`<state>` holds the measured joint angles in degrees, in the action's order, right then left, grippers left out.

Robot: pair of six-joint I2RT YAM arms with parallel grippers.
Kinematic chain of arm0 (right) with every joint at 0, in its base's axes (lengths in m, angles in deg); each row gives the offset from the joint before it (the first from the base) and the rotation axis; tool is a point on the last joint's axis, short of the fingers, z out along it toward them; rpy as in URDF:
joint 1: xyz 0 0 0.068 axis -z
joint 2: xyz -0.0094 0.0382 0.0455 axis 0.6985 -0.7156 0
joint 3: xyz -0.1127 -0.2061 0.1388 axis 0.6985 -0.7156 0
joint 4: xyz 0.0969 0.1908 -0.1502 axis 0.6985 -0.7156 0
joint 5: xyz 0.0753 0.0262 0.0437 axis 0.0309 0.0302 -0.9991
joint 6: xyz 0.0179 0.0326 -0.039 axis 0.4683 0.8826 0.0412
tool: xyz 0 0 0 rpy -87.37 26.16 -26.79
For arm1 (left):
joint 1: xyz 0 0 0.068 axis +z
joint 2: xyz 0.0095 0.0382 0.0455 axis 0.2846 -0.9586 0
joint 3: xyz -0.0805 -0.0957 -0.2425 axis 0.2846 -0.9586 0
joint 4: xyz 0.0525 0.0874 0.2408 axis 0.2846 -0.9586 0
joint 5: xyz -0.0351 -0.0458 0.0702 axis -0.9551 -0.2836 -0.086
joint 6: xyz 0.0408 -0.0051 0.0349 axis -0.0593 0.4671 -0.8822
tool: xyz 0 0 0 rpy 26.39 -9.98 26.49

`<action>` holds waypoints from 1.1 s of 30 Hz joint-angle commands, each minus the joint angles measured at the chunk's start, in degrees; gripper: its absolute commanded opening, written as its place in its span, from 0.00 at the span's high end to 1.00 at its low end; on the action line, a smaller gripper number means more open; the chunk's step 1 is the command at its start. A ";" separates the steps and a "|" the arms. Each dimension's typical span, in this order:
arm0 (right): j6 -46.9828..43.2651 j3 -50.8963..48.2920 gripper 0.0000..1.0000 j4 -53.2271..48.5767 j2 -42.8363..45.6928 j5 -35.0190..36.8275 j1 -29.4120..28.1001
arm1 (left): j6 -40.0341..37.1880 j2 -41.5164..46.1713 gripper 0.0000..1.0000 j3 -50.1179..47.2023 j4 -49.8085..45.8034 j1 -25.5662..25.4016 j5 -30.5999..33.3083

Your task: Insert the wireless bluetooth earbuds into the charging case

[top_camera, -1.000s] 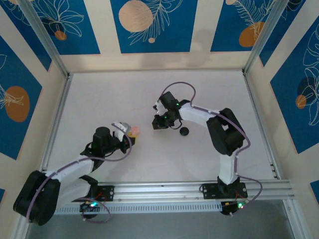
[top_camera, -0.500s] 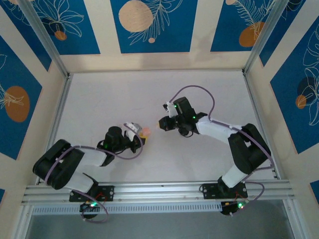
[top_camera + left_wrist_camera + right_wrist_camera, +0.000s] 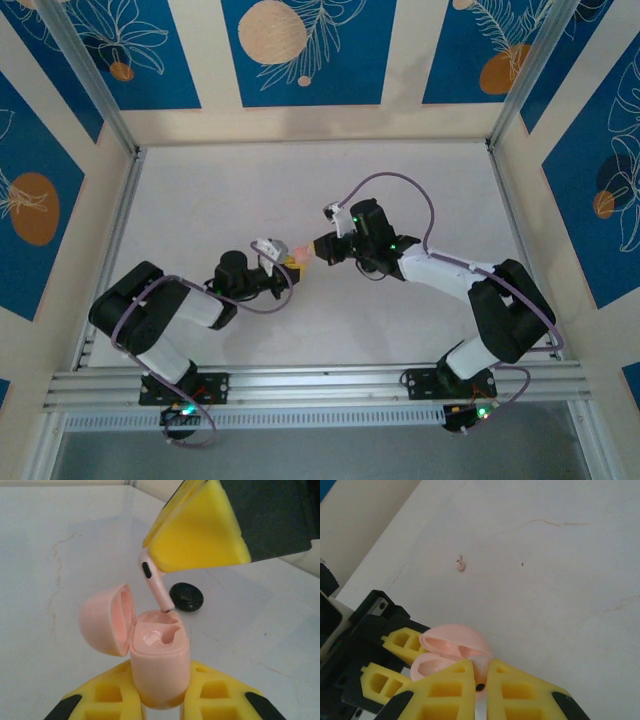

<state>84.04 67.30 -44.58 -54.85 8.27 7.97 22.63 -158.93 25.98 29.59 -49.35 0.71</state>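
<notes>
A white table (image 3: 250,190) fills the floor of a booth. At its near edge both arms are bolted to a metal rail (image 3: 320,380), and they reach inward so that they meet near the middle. The left gripper (image 3: 162,696) is clamped tight on the lower half of a pink charging case (image 3: 161,665) and holds it upright. The lid (image 3: 106,626) is swung open to the left, showing the moulded sockets inside. Just above the case, the right gripper (image 3: 200,535) pinches a pale pink earbud (image 3: 154,580) between its closed yellow pads. The stem points down, with its tip at the back rim of the open case. Beyond the case a small black disc (image 3: 186,596) lies flat on the table. Farther out lies a tiny pink bit (image 3: 461,565), well apart from the case. Wall panels (image 3: 300,50) in blue, with pale leaves and orange circles, close the far side.
</notes>
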 commanded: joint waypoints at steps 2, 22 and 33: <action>-1.71 0.15 0.91 3.04 1.06 -1.25 -0.74 | 1.27 -0.32 0.90 1.07 4.77 -0.44 -2.55; -5.51 -0.63 0.91 1.03 3.09 -0.32 -2.34 | 1.34 4.84 0.89 0.79 1.21 -0.49 0.26; -6.34 -1.77 0.91 1.15 5.21 2.23 -2.38 | 0.58 6.18 0.89 1.42 -1.86 -0.44 0.26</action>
<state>79.12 66.56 -42.35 -51.13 9.10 6.00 24.05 -153.92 26.09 27.43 -49.35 0.75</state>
